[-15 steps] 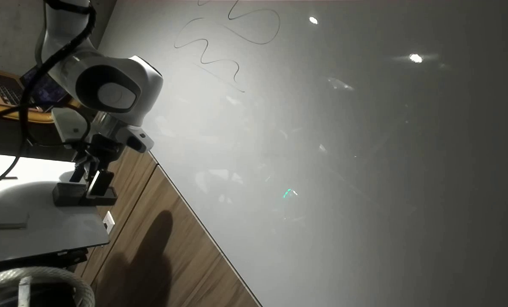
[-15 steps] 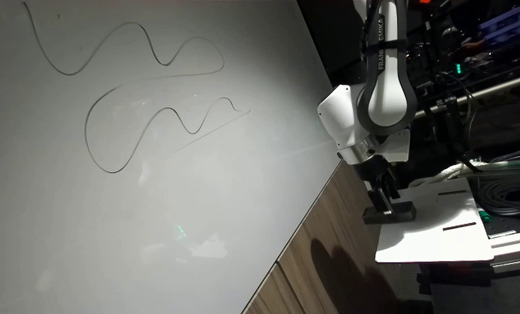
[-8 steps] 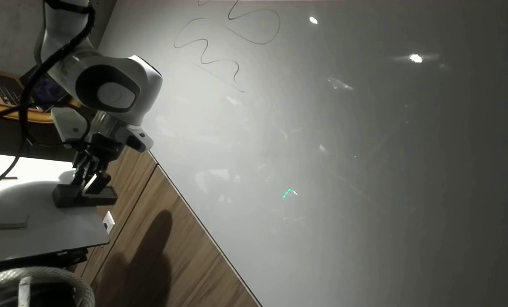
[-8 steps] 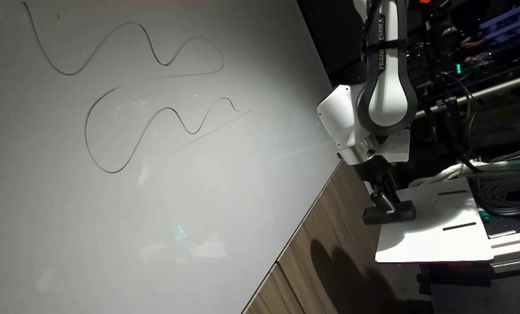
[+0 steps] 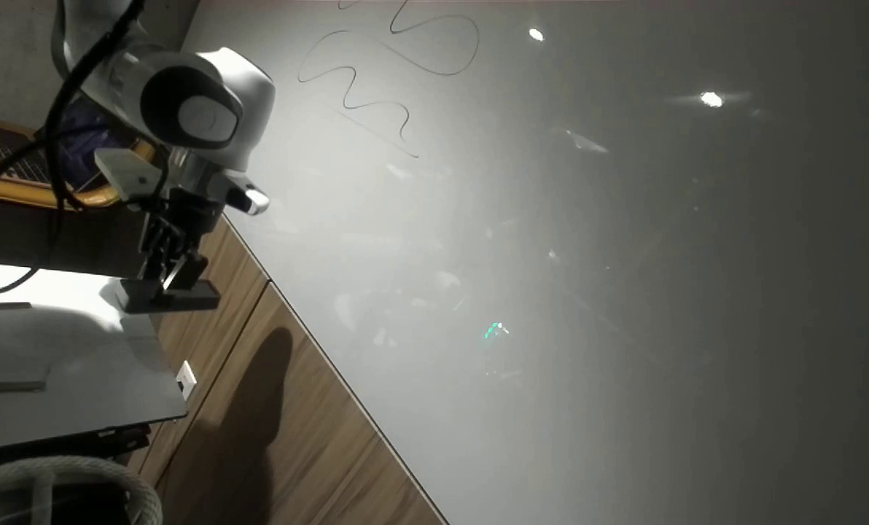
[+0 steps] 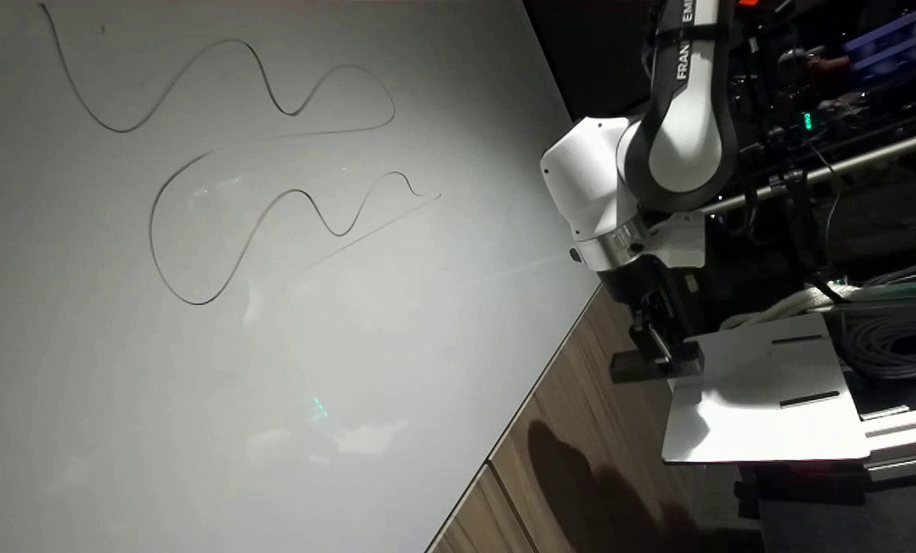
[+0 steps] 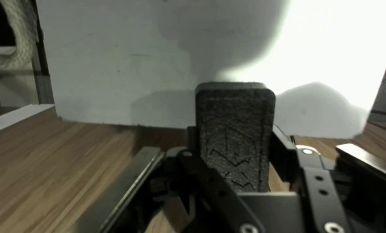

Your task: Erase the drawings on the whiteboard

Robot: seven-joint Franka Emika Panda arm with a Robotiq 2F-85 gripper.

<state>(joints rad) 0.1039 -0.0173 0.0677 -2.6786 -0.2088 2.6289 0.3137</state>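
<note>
Tool [image 7: 236, 149] clamps the eraser [image 7: 235, 116] apart from the whiteboard [image 6: 220, 369]; transfer appears in hand, next requiring flat contact over the drawings [image 6: 297, 190].

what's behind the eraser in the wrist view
A white panel shows around the upper part of the eraser, with wood lower down; whatever the eraser covers can't be seen.
</note>
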